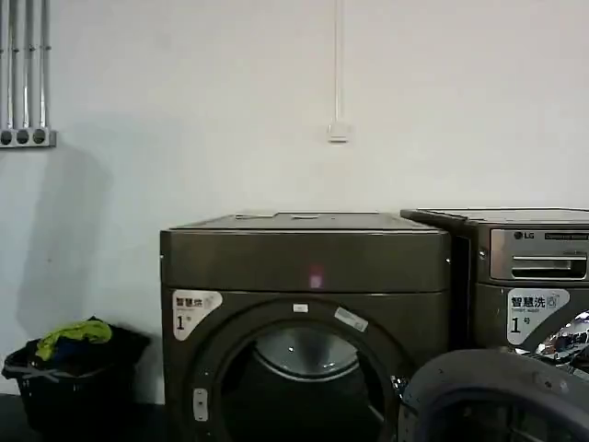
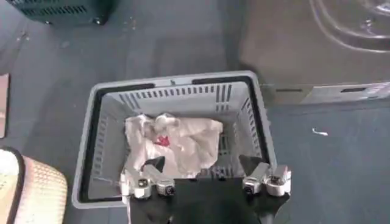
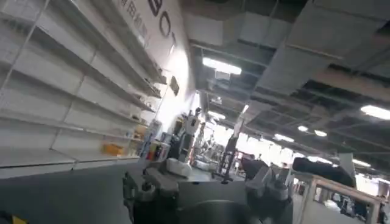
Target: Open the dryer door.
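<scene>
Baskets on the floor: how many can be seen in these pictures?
2. A dark basket holding clothes stands left of the dryer. A grey basket with white cloth lies under the left gripper. More may be hidden.

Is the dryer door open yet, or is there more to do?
Looks done: the dryer door is swung wide, showing the drum. In hand: nothing; the left tool hangs open over a basket, the right tool points at the ceiling. Left: nothing, apparently.

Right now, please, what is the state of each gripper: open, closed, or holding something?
Left gripper: open, holding nothing, above the grey plastic basket with crumpled white cloth.
Right gripper: open, holding nothing, pointing up toward the ceiling.
</scene>
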Action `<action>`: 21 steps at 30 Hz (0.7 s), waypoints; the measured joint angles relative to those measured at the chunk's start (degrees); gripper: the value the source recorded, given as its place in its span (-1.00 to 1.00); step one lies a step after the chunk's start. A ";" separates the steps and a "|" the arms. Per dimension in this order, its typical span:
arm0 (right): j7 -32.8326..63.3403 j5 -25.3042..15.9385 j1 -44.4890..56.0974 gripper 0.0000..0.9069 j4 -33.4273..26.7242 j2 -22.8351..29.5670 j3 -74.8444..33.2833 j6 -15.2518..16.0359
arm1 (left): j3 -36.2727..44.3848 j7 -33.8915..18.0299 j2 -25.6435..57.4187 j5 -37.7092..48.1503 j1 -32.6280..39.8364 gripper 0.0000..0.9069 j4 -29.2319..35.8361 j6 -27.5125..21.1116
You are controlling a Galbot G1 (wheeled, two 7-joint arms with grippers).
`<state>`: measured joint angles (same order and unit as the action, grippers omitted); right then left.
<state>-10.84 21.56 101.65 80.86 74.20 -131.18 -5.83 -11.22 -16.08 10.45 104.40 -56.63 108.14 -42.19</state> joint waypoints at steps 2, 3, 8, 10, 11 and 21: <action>0.00 -0.08 -0.11 1.00 -0.03 -0.18 -0.06 0.00 | 0.24 1.11 -0.01 -0.42 0.01 1.00 -0.64 0.00; 0.01 -0.18 -0.19 1.00 -0.03 -0.18 -0.06 0.00 | 0.25 1.49 0.01 -0.69 0.02 1.00 -0.88 0.00; 0.09 -0.53 -0.45 1.00 0.05 0.00 0.05 0.00 | 0.08 1.43 -0.74 -1.45 -0.40 1.00 -2.18 0.00; 0.10 -0.55 -0.51 1.00 0.06 -0.03 0.05 0.00 | 0.18 1.54 -1.18 -2.00 -0.50 1.00 -2.67 0.00; 0.10 -0.55 -0.51 1.00 0.09 -0.05 0.06 0.01 | 0.24 1.58 -1.45 -2.22 -0.59 1.00 -2.98 0.00; 0.13 -0.65 -0.74 1.00 0.33 0.10 -0.16 0.05 | 0.36 3.88 -2.55 -4.24 -0.95 1.00 -4.48 0.00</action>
<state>-10.72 20.90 100.91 81.19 74.30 -131.34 -5.78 -10.87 -12.20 7.90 100.17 -57.58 103.65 -42.19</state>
